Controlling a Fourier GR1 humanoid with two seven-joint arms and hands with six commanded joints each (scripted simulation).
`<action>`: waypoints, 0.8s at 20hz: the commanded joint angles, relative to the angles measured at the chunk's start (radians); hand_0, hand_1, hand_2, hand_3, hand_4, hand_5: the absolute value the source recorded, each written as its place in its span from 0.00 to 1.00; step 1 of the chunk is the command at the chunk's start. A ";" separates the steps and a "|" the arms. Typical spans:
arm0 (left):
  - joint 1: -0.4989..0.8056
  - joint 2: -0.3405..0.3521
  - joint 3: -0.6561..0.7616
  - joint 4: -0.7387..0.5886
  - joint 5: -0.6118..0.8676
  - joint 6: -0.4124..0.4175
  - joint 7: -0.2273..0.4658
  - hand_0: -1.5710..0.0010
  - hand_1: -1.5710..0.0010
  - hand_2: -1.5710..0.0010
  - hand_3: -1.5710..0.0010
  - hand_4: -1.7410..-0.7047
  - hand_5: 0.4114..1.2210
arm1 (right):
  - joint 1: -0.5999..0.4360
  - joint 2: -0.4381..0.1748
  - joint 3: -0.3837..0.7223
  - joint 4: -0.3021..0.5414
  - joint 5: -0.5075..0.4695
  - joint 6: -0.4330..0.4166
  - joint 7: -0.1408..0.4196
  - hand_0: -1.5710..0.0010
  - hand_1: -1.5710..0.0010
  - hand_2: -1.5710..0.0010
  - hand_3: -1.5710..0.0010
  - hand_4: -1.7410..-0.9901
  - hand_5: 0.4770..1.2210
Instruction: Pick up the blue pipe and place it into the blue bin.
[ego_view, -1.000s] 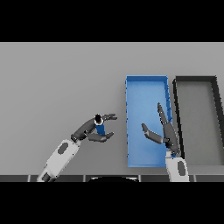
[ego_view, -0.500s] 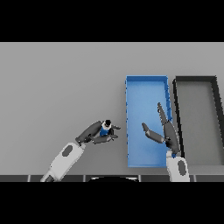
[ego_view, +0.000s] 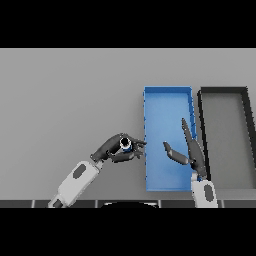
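Gripping the round blue pipe (ego_view: 125, 145), left robot hand (ego_view: 114, 148).

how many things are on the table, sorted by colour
blue: 2, the blue pipe held in the left hand and the blue bin
black: 1, the black bin
total: 3
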 joint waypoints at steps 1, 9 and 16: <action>-0.002 0.008 0.000 -0.018 0.003 -0.001 0.021 0.01 0.01 0.01 0.05 0.01 0.99 | 0.008 0.001 0.003 -0.009 0.006 -0.005 -0.012 1.00 1.00 1.00 1.00 0.80 0.17; 0.006 0.013 -0.021 -0.044 -0.024 0.007 0.080 0.00 0.00 0.00 0.05 0.00 1.00 | -0.001 -0.006 -0.003 -0.011 0.005 -0.005 0.004 1.00 1.00 1.00 1.00 0.75 0.17; 0.000 0.004 -0.024 -0.035 -0.036 0.008 0.080 0.00 0.00 0.00 0.05 0.00 1.00 | -0.055 -0.093 -0.042 -0.111 -0.301 0.227 -0.008 1.00 1.00 1.00 1.00 0.68 0.13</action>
